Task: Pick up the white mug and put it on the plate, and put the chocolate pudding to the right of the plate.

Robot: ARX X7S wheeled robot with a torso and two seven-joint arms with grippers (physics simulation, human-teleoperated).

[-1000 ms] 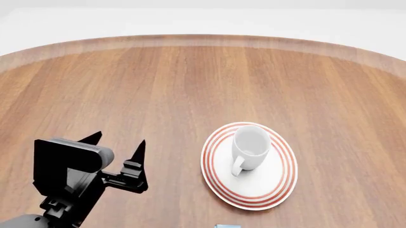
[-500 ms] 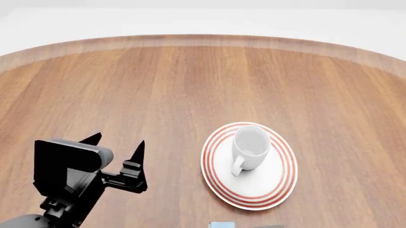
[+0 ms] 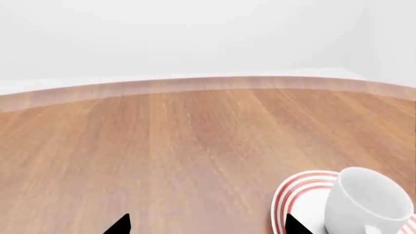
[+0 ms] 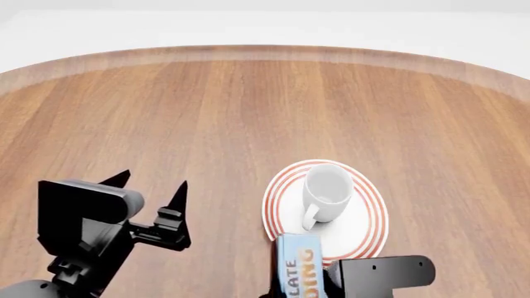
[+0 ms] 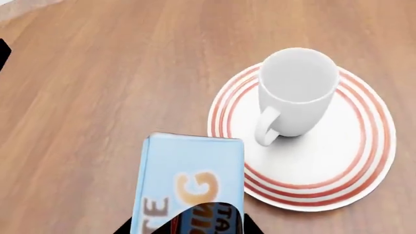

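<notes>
The white mug (image 4: 327,192) stands upright on the red-ringed plate (image 4: 364,226), handle toward me. My right gripper (image 4: 311,288) is shut on the chocolate pudding carton (image 4: 296,267), light blue face up, at the plate's near left rim. The right wrist view shows the carton (image 5: 188,180) in the right gripper (image 5: 195,226), short of the plate (image 5: 351,165) and mug (image 5: 295,97). My left gripper (image 4: 153,181) is open and empty, left of the plate. The left wrist view shows the left gripper (image 3: 206,226) spread over bare wood, with the mug (image 3: 367,204) and plate (image 3: 295,195) beside it.
The round wooden table's curved far edge (image 4: 265,53) runs across the back, with white floor beyond it. Bare wood (image 4: 463,186) lies to the right of the plate. My left arm's black body (image 4: 83,230) fills the near left corner.
My right gripper has come up from the bottom edge of the head view with the pudding carton, forward to the plate's near rim. The left gripper, mug and plate have stayed put.
</notes>
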